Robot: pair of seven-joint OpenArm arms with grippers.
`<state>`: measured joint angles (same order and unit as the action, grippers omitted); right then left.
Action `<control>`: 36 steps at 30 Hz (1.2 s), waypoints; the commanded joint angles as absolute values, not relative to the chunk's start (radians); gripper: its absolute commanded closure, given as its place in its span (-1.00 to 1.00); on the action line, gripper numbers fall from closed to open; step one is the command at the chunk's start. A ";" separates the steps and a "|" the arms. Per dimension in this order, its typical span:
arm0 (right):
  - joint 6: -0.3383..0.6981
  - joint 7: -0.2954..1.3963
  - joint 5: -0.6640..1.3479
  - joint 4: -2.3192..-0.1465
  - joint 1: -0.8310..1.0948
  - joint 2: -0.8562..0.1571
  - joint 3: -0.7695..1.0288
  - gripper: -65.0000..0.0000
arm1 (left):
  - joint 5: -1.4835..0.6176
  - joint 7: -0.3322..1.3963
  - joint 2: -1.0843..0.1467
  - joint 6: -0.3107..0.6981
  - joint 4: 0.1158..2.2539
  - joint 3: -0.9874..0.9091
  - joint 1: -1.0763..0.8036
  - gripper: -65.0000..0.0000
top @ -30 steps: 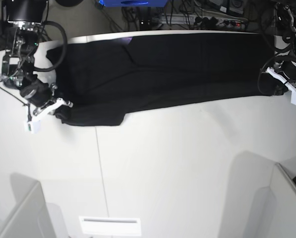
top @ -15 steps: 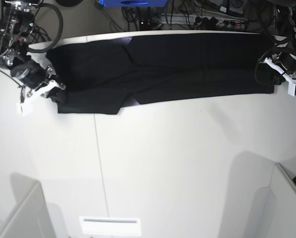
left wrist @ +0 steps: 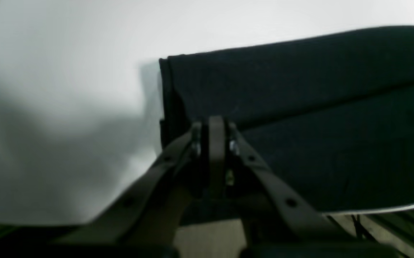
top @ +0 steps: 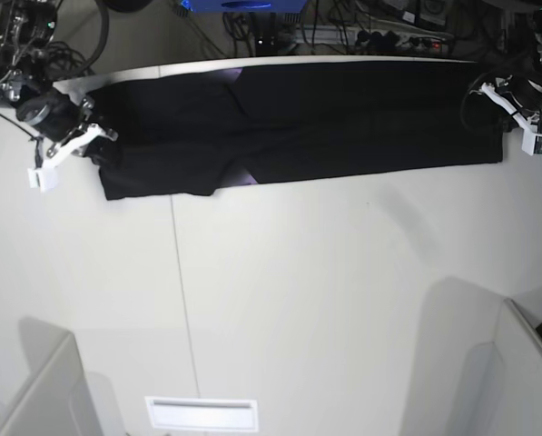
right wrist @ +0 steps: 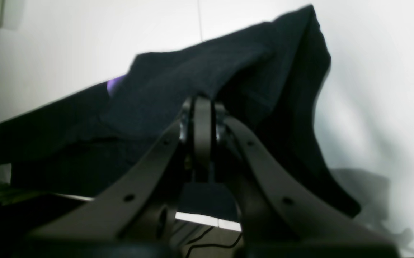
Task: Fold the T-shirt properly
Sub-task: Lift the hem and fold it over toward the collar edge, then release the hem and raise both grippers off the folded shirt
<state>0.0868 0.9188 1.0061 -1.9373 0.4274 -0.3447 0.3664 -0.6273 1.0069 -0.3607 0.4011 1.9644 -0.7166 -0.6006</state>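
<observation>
Table [top: 298,300]: white, mostly bare. T-shirt [top: 343,118]: stretched as a long black band along the far edge, folded lengthwise, a purple sliver at the fold. Right gripper [top: 87,145]: jaws clenched on the sleeve-end cloth, lifted and bunched in the wrist view. Left gripper [top: 496,102]: jaws clenched on the opposite end's folded edge. Risks, as judged: uneven pull between arms skewing the fold; thin pinch slipping; far edge sliding off the table toward the cables.
</observation>
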 commanded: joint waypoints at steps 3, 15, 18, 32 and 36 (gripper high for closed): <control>0.087 0.898 1.021 -1.951 0.438 -0.383 0.374 1.00 | -0.633 0.992 -0.378 0.406 1.982 -0.748 -0.630 1.00; 0.088 0.914 0.924 -1.946 0.447 -0.349 0.363 1.00 | -0.631 0.992 -0.369 0.460 1.977 -0.825 -0.667 1.00; 0.088 0.943 0.923 -1.946 0.449 -0.348 0.363 1.00 | -0.630 0.992 -0.366 0.460 1.977 -0.823 -0.667 1.00; 0.085 0.960 0.920 -1.894 0.455 -0.348 0.366 1.00 | -0.624 0.992 -0.349 0.456 1.971 -0.832 -0.661 1.00; 0.085 0.989 0.920 -1.894 0.455 -0.323 0.374 1.00 | -0.624 0.992 -0.349 0.456 1.972 -0.832 -0.665 1.00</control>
